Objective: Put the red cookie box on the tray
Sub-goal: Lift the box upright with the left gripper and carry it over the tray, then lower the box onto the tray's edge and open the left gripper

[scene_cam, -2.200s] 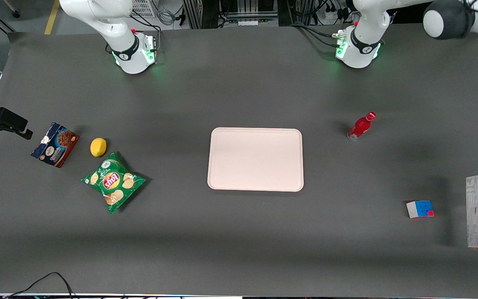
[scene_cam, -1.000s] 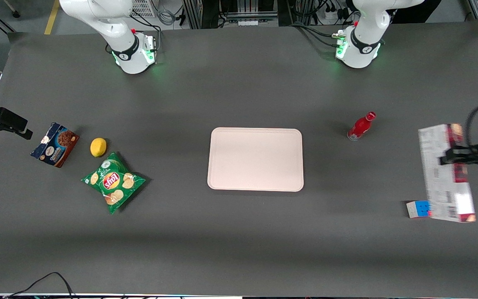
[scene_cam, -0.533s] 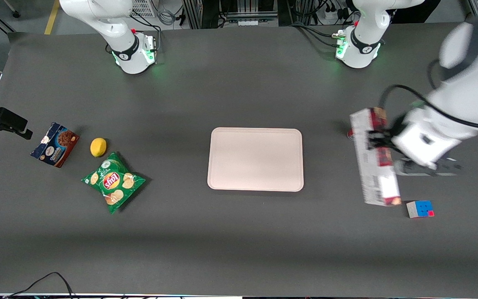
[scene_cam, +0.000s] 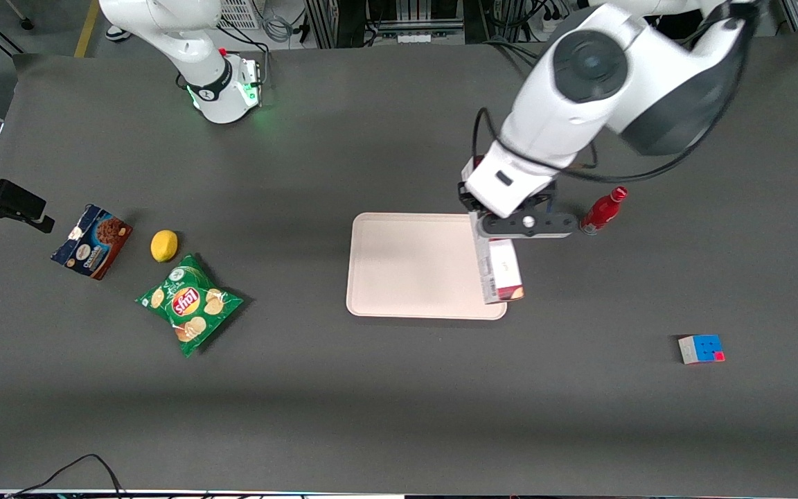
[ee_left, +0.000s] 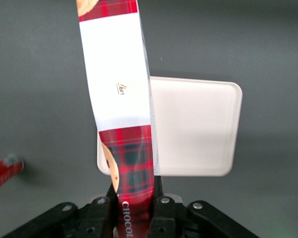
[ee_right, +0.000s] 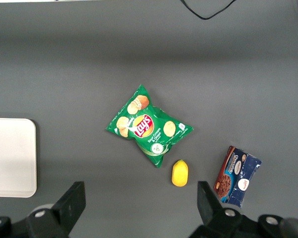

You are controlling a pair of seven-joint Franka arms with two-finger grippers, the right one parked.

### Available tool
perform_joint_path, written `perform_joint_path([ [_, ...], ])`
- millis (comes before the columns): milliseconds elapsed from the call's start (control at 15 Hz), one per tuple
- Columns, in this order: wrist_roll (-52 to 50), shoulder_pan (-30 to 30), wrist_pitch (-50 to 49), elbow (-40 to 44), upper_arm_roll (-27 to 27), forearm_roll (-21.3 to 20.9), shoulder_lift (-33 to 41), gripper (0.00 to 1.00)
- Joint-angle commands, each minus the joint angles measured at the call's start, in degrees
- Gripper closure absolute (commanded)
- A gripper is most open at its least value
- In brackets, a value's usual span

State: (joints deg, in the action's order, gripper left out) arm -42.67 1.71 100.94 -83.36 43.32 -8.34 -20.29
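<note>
Fingers [ee_left: 161,208] clenched on the box [ee_left: 120,94], the gripper [scene_cam: 503,229] now hangs over the tray's [scene_cam: 406,267] edge nearest the bottle [scene_cam: 603,209], swung in from the worktop's end (box airborne); lowering comes next.

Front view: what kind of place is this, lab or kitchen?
Likely a robotics lab: the arm bases are bolted to a dark table, with cabling and equipment racks past its edge. The gripper holds the red cookie box over the tray.
</note>
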Motion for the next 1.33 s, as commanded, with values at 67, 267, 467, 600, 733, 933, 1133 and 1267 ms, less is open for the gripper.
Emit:
perform_joint_path([
  [67,-2.4,0.0,11.1,-11.3,2.0,-9.1,1.7,0.9],
  [267,-2.6,-0.1,16.9,-16.4,2.1,-12.2,1.5,0.89],
  [467,-2.7,-0.4,21.5,-20.7,2.1,-14.3,1.3,0.89],
  [600,-3.5,-0.3,21.7,-21.8,2.1,-15.6,0.4,0.89],
  [733,-5.5,-0.4,21.8,-23.1,2.1,-18.5,-0.4,0.89],
  [933,-7.5,-0.4,22.4,-24.1,2.1,-20.0,-2.6,0.89],
  [1133,-7.6,-0.1,26.5,-25.9,1.8,-20.0,-5.0,0.88],
  [1267,-7.5,0.1,28.8,-26.1,1.4,-20.0,-6.7,0.88],
])
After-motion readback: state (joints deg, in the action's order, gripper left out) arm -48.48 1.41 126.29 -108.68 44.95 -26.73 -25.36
